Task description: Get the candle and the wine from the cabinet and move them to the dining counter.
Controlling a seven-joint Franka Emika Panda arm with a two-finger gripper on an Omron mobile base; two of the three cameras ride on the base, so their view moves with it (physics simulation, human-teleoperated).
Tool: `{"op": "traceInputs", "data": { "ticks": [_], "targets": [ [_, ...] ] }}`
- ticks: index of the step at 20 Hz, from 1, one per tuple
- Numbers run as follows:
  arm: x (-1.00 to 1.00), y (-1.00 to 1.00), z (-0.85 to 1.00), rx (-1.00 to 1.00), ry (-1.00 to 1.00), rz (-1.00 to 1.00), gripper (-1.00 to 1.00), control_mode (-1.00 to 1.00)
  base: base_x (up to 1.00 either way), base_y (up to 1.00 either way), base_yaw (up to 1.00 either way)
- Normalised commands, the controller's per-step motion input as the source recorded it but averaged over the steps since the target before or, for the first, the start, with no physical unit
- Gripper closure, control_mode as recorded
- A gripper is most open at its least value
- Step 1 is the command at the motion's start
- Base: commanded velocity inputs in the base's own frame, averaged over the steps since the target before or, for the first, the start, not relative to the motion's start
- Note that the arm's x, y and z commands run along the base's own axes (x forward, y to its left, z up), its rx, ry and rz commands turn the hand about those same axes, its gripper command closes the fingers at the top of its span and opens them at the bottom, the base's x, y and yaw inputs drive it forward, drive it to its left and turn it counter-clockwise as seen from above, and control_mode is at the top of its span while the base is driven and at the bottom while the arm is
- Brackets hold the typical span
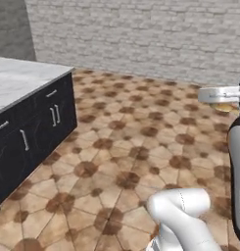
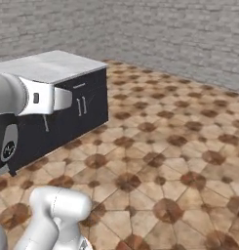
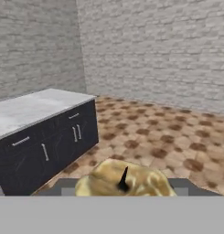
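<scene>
The gripper point(image 3: 124, 186) is clamped on the candle point(image 3: 125, 179) — a pale yellow lump with a dark wick, held up in the air above the brown patterned floor point(image 3: 168, 137). Off to the left stands the dining counter point(image 3: 31, 107) — marble top, dark base, brick wall point(image 3: 154, 50) behind.

A grey brick wall point(image 1: 141, 34) ran along the back of the room, from ten to three o'clock in the left base view. The floor point(image 1: 131, 147) was laid with tan tiles and dark brown rounded insets. At nine o'clock stood a black unit point(image 1: 31, 130) with silver bar handles under a white, grey-veined marble top point(image 1: 18, 78). The light was even and soft.
</scene>
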Motion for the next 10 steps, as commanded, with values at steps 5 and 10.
{"op": "traceInputs", "data": {
  "ticks": [5,10],
  "targets": [
    [0.0,0.0,0.0,0.0,0.0,0.0,1.0,1.0,1.0,-0.02,0.6],
    [0.0,0.0,0.0,0.0,0.0,0.0,1.0,1.0,1.0,-0.55,0.38]
  ]
}}
